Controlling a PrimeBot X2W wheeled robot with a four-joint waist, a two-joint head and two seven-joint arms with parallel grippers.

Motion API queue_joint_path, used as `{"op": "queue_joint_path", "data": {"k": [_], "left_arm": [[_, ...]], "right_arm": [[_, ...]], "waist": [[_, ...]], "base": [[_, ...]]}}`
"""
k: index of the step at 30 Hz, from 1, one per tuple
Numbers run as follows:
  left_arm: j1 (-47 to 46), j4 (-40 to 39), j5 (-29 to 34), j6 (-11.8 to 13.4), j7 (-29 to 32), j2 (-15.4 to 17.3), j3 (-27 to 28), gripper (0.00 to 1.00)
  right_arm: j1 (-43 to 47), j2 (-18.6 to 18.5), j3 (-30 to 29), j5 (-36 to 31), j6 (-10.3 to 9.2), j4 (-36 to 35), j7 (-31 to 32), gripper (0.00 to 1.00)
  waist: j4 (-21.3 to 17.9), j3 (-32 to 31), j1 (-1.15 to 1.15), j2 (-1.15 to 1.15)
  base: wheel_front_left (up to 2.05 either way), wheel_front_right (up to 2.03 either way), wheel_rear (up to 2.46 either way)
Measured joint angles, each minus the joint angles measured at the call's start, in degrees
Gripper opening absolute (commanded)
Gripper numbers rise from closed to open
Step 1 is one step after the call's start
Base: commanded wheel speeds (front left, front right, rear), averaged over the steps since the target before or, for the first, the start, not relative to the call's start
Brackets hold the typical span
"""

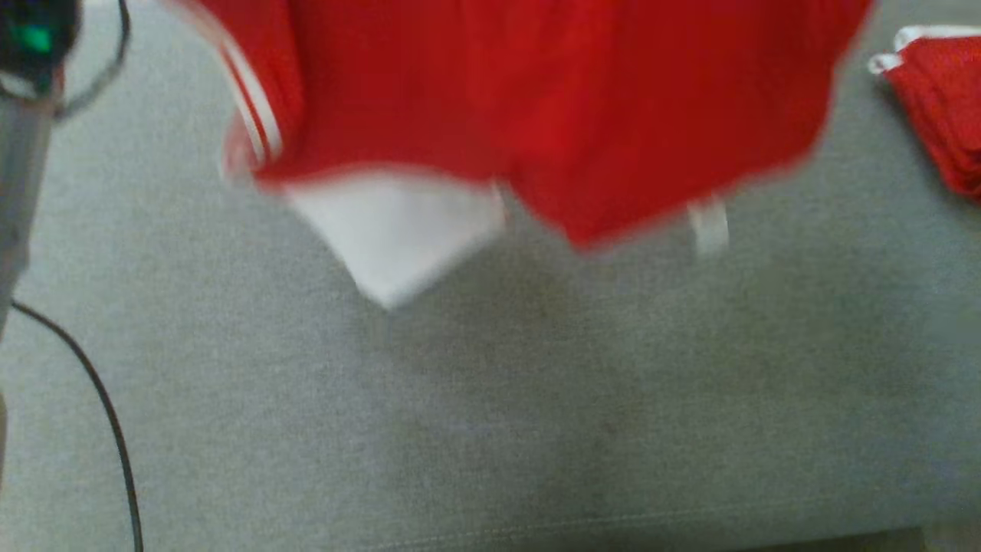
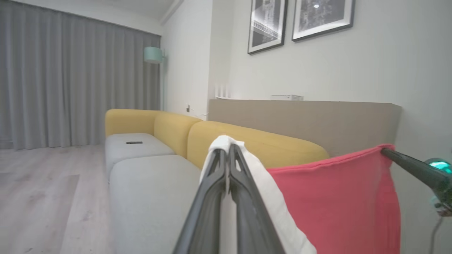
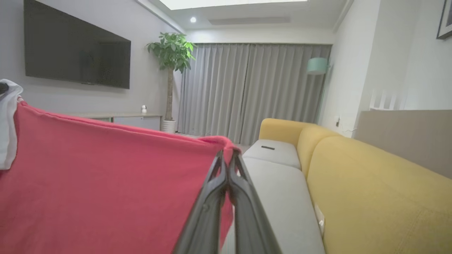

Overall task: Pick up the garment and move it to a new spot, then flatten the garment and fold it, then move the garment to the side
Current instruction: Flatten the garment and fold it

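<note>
1. Garment [image 1: 536, 92]: red, with a white panel and white side stripes. It is held up in the air, spread between the two grippers over the grey sofa seat [image 1: 536, 429]. The head view is blurred, so I cannot tell whether the lower edge touches the cushion.
2. Left gripper [image 2: 227, 150]: fingers pressed together, with the white cloth pinched between them and folded over the tips.
3. Right gripper [image 3: 227, 157]: fingers closed tight on a corner of the red top hem. The hem runs from there across to the left gripper with a slight sag.
4. On the same seat, far right and well apart from the hanging cloth, lies a second red garment [image 1: 939, 107], folded, with white trim.
5. A black cable [image 1: 111, 437] trails down the near left side.
6. The yellow sofa back [image 2: 268, 144] runs along the wall side. A small dark remote [image 2: 134, 142] sits on the farthest seat cushion.
7. Further off are grey curtains [image 3: 247, 91], a potted plant [image 3: 171, 49], a wall television [image 3: 74, 60], a pale green lamp [image 2: 153, 55] and framed pictures [image 2: 300, 21].
</note>
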Motion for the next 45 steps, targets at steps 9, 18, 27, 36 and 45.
{"op": "queue_joint_path", "data": {"k": [9, 18, 27, 36, 45], "left_arm": [[-12.6, 12.0, 5.3, -3.5, -9.8, -4.3, -4.4, 0.0], [0.3, 8.3, 1.7, -3.5, -11.7, 0.2, -20.2, 0.0], [18.2, 1.4, -2.9, -3.5, -13.5, 8.0, -29.2, 0.0], [36.2, -8.6, -3.1, 1.6, -13.9, 13.6, -35.9, 0.0], [44.9, -19.6, -3.1, 8.6, -10.7, 18.5, -39.7, 0.0]], "right_arm": [[-12.5, 1.7, 6.8, -1.9, 0.0, 12.5, -12.0, 0.0], [-3.4, 0.5, 20.0, 5.8, 0.0, 14.7, -12.5, 0.0], [10.1, -3.9, 24.9, 14.4, 0.0, 11.6, -11.9, 0.0], [27.6, -7.6, 25.1, 18.4, 0.0, 7.3, -12.4, 0.0], [42.4, -9.3, 19.6, 19.2, 0.0, 3.0, -12.4, 0.0]], "waist": [[0.3, 5.5, -0.01, 0.0], [0.8, 5.8, -0.02, 0.0], [0.9, 1.6, -0.03, 0.0], [0.2, -5.1, -0.04, 0.0], [0.2, -10.1, -0.04, 0.0]], "base": [[0.0, 0.0, 0.0], [0.0, 0.0, 0.0], [0.0, 0.0, 0.0], [0.0, 0.0, 0.0], [0.0, 0.0, 0.0]]}}
